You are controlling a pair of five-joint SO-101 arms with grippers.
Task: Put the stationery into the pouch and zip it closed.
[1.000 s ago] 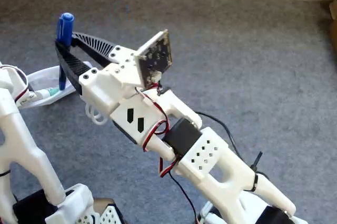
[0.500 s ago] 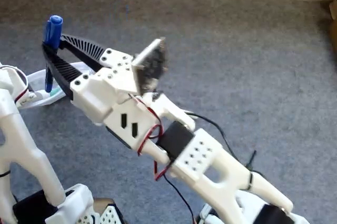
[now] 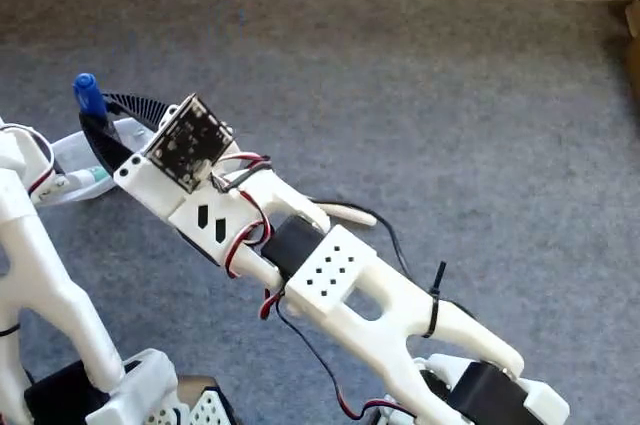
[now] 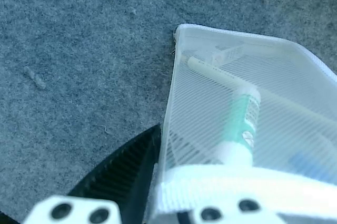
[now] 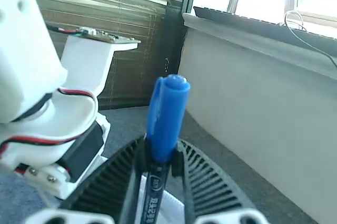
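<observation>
A blue marker (image 3: 88, 93) stands upright between the black fingers of my right gripper (image 3: 100, 130), which is shut on it just above the pouch (image 3: 68, 153) at the far left. From the right wrist the marker (image 5: 167, 113) rises from the right gripper (image 5: 159, 153). The translucent mesh pouch (image 4: 274, 92) lies on the grey carpet with a green and white pen (image 4: 242, 118) inside. My left gripper (image 4: 160, 145) is shut on the pouch's near edge.
The left arm (image 3: 30, 245) stands along the left edge of the high view, close to the right arm's wrist. It also rises beside the marker as the left arm (image 5: 47, 108) in the right wrist view. Grey carpet (image 3: 480, 115) stretches to the right, up to a pale wall.
My right arm has swung left and lower with the blue marker, bringing it over the pouch. Its wrist has turned. The left arm and the pouch have stayed put.
</observation>
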